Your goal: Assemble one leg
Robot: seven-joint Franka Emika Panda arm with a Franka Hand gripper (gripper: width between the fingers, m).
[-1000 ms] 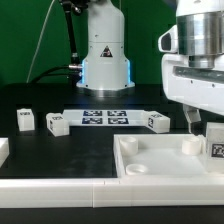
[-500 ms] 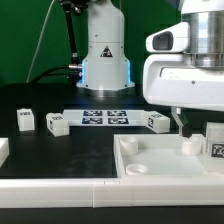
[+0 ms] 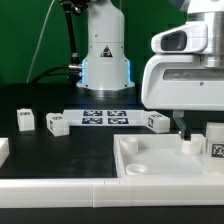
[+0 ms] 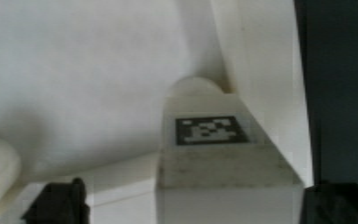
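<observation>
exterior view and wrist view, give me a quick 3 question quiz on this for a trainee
1. Count: in the exterior view, how many legs stand on the black table in line with the marker board?
2. Choose: where are the arm's fingers?
A. over the marker board
B. at the big white slab on the exterior view's right
C. at the leg furthest to the exterior view's left
3. True or false: in the wrist view, the leg by the fingers shows no tag.

Key: 1. three; 2. B; 3. false, a black-and-white tag faces the camera.
</observation>
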